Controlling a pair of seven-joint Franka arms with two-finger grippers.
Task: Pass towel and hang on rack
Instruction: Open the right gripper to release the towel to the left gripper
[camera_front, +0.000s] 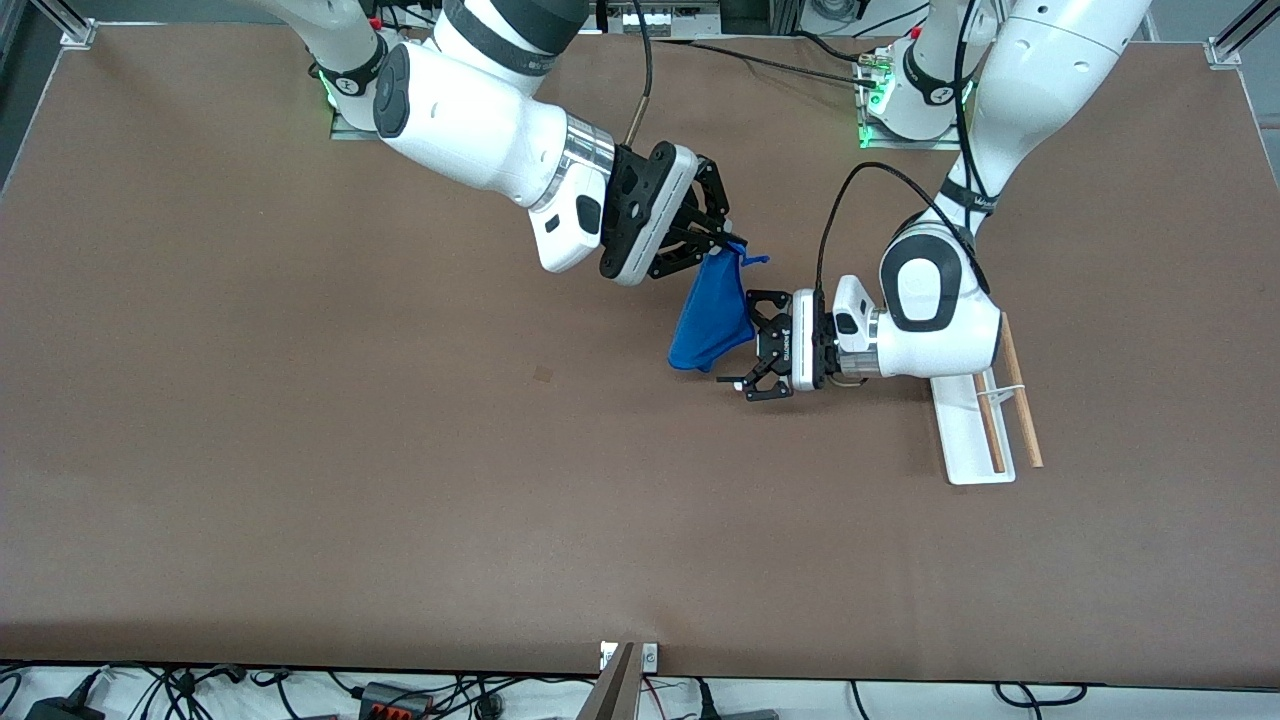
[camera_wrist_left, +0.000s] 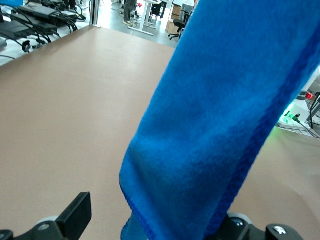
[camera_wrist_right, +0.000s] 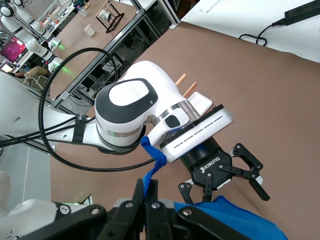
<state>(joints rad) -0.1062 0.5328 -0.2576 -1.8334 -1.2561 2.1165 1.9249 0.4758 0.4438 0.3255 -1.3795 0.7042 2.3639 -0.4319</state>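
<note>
1. So the right claw (camera_front: 722, 238) is clamped shut on the top corner of the towel (camera_front: 712, 312), up in the air over the middle of the bench (camera_front: 300, 450). The blue cloth hangs down in a bunched fold and the little loop tag (camera_wrist_right: 152, 155) sticks out right at the pinch.
2. The left claw (camera_front: 752, 347) is level with the towel's lower half, jaws spread wide, nothing in them yet. From the left wrist view the cloth fills the gap between its fingers (camera_wrist_left: 75, 216), so it looks lined up, though I can't tell if anything is touching.
3. The rack (camera_front: 985, 415) sits on the bench toward the left arm's end, just beside that arm's wrist, both wooden rods bare.
4. My take on doing the handover right: push the left claw in far enough to bite a thick fold, not just the fringe, then close fully before the right one lets go.
5. I'd grab near an edge rather than the middle of the bunch, so the towel can drape over a rod later instead of landing as a lump.
</note>
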